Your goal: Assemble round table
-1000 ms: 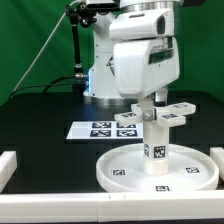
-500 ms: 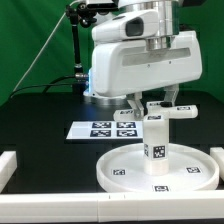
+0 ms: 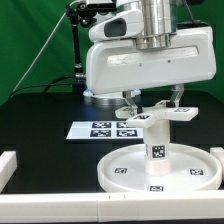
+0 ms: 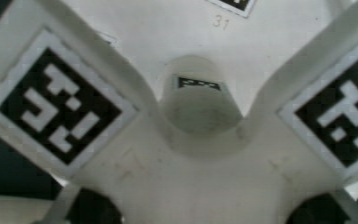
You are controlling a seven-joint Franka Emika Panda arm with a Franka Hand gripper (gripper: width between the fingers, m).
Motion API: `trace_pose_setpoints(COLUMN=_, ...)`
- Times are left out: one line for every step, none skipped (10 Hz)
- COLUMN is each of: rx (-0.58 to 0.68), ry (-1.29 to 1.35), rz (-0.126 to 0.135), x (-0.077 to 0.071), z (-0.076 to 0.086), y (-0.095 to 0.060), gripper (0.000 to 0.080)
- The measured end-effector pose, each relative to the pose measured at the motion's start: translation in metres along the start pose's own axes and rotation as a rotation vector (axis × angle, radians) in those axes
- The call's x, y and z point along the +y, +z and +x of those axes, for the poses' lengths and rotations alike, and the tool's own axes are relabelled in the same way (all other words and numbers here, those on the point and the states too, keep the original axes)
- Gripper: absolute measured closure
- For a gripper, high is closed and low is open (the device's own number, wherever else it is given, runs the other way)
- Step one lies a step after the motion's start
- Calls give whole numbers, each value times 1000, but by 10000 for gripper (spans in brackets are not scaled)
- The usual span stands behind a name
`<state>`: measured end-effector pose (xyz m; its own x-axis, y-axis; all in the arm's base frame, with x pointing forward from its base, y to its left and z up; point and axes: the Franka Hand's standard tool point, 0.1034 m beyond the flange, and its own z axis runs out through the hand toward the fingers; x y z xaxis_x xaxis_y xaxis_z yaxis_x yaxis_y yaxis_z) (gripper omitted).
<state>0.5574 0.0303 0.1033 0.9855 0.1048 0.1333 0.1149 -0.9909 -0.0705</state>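
Because the post point(image 3: 156, 143) stands upright at the centre of the large rimmed disc point(image 3: 120, 168), which lies rim-up like a shallow tray on the black desk point(image 3: 40, 120) and holds nothing else, the cross-shaped piece point(image 3: 158, 116) is held flat right over the post's top, apparently for seating. The claw point(image 3: 152, 103) is clamped on that cross. At ten o'clock beyond lies the marker board point(image 3: 98, 128).

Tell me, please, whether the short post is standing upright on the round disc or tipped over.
Upright: the post stands vertically at the middle of the disc, its tagged side facing the exterior view.
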Motion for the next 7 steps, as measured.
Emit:
trace_pose_setpoints(rx=4, ry=53, rz=1, x=0, z=1, y=0, gripper=356)
trace_pose_setpoints(rx=11, ry=180, rz=10, x=0, z=1, y=-1, gripper=356)
trace_pose_setpoints(rx=12, ry=284, rz=20, x=1, z=1, y=-1, gripper=356)
trace_pose_setpoints(rx=12, ry=383, rz=26, x=2, z=1, y=-1, gripper=356)
trace_pose_setpoints(rx=11, ry=441, rz=27, x=2, z=1, y=-2, gripper=356)
trace_pose_setpoints(rx=11, ry=560, rz=32, x=2, z=0, y=-2, gripper=356)
trace_pose_setpoints(rx=16, ry=657, rz=34, x=1, z=-1, y=-3, gripper=356)
